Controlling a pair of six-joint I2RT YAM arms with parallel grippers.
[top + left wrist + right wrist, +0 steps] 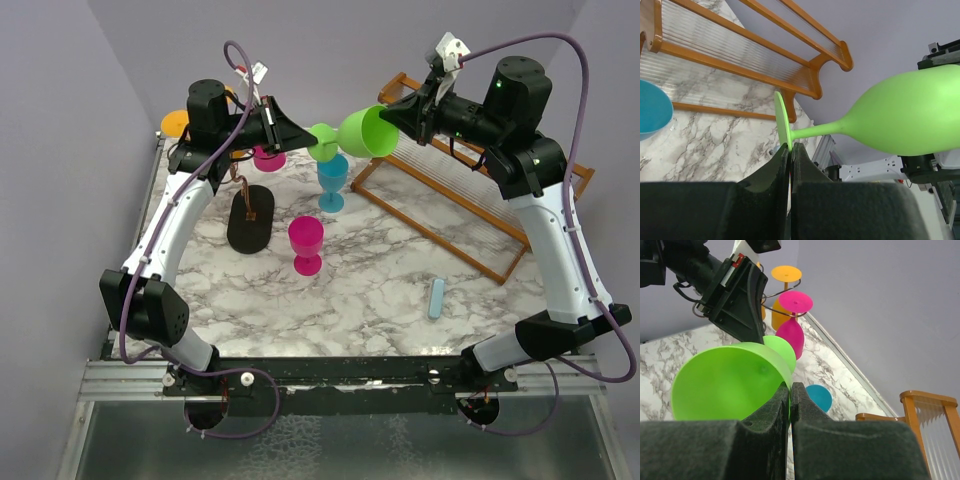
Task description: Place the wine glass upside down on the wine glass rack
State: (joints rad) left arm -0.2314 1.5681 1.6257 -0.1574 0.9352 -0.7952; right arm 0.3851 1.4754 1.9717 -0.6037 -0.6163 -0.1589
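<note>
Two tools, one green glass held in the air

Both tools pinch the green glass (362,132), which lies on its side in the air above the marble bench (380,300). The left tool (790,149) is pressed together on the edge of the foot. The right tool (789,388) is pressed together on the rim of the bowl. Seen from above, the wire rack (249,218) stands on the bench at about eight o'clock from the green glass, well apart from it. A pink glass (791,335) and an orange glass (786,274) hang upside down from its arms. A blue glass (332,178) stands nearer, at about seven o'clock.
</note>
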